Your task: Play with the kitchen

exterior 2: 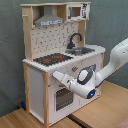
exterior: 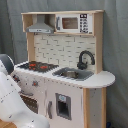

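Note:
The kitchen (exterior: 65,75) is a tall white and light-wood toy with a black-red hob (exterior: 37,65), a black faucet (exterior: 85,59), a steel sink (exterior: 73,74) and a grey hood (exterior: 40,26). It stands at the second exterior view's left (exterior 2: 37,85). My gripper (exterior 2: 56,76) reaches in from the second exterior view's right. It points at the front panel just under the hob (exterior 2: 52,58) and above the oven door (exterior 2: 62,97). In the first exterior view my white arm (exterior: 12,107) covers the lower left front and hides the gripper.
A toy microwave (exterior: 74,22) sits on the top shelf. A cupboard door with a small window (exterior: 62,106) is below the sink. The kitchen stands on a wooden table (exterior 2: 107,107). A grey curtain (exterior 2: 112,25) hangs behind.

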